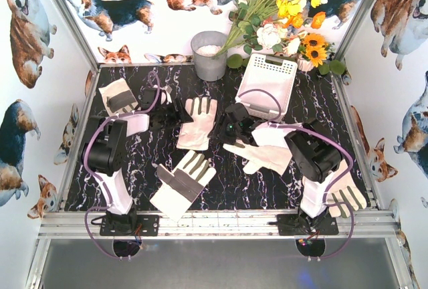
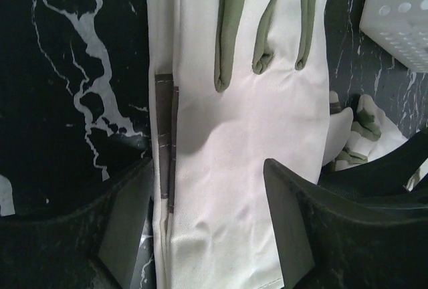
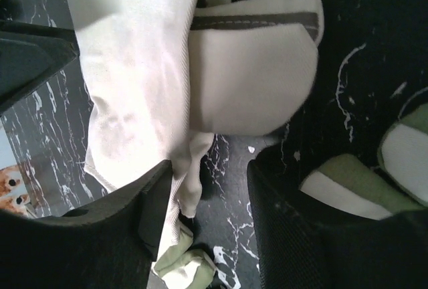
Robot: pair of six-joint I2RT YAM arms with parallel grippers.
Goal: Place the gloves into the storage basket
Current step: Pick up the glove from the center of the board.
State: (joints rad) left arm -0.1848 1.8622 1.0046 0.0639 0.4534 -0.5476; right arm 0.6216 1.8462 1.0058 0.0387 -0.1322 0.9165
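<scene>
Plainly, the left tool (image 2: pixel 210 188) stood wide, fingers (image 2: pixel 127 222) either side of a dark-panelled glove (image 2: pixel 254 122) lying flat on the table (image 2: pixel 67 102). The right tool (image 3: pixel 208 188) gaped too (a white glove (image 3: pixel 134 68) at one finger's edge). From it, in the top view, the storage basket (image 1: pixel 267 83) sat at 1 o'clock.

a black bench (image 1: pixel 254 182) with white marble veins fills the middle. at its far edge stands a grey metal bucket (image 1: pixel 209 61) with something white inside. right of it a bunch of flowers (image 1: pixel 274 8), yellow, white and orange, leans across the back, sunflowers (image 1: pixel 314 47) lowest. a green ball (image 1: pixel 234 61) lies just beside the bucket. corgi-print walls (image 1: pixel 27 35) close three sides; a metal rail (image 1: pixel 214 221) runs along the near edge.
</scene>
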